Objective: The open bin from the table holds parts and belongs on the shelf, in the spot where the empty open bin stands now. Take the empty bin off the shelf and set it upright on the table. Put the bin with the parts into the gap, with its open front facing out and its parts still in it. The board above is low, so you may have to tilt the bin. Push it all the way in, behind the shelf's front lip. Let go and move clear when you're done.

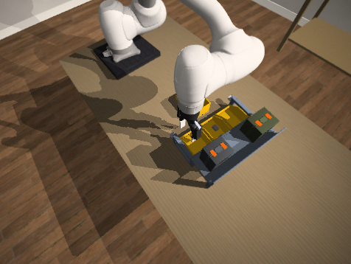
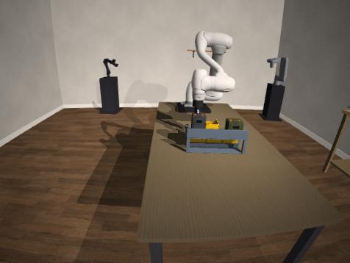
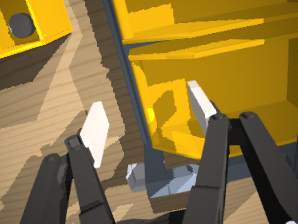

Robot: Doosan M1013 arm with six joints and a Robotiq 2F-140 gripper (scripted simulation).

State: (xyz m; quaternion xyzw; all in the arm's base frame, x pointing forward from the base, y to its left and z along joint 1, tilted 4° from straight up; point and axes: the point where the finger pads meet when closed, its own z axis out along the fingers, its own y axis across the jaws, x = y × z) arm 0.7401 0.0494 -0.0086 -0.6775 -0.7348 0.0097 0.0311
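A grey shelf (image 1: 228,145) stands on the table, and a row of three yellow open bins (image 1: 215,129) sits in it under the top board. They fill the upper right of the wrist view (image 3: 213,43), and the nearest looks empty. Another yellow bin (image 1: 205,105) stands on the table in front of the shelf, mostly hidden by my arm. In the wrist view (image 3: 27,10) it holds a dark round part (image 3: 21,24). My gripper (image 1: 193,137) (image 3: 146,104) points down at the shelf's left end. It is open, one finger outside the shelf's grey front lip, the other inside the end bin's front wall.
A dark grey box (image 1: 216,151) and a green box (image 1: 259,123), both with orange marks, stand on the shelf's top board. My arm's base (image 1: 125,55) is at the table's far end. A wooden stand (image 1: 321,33) is off to the right.
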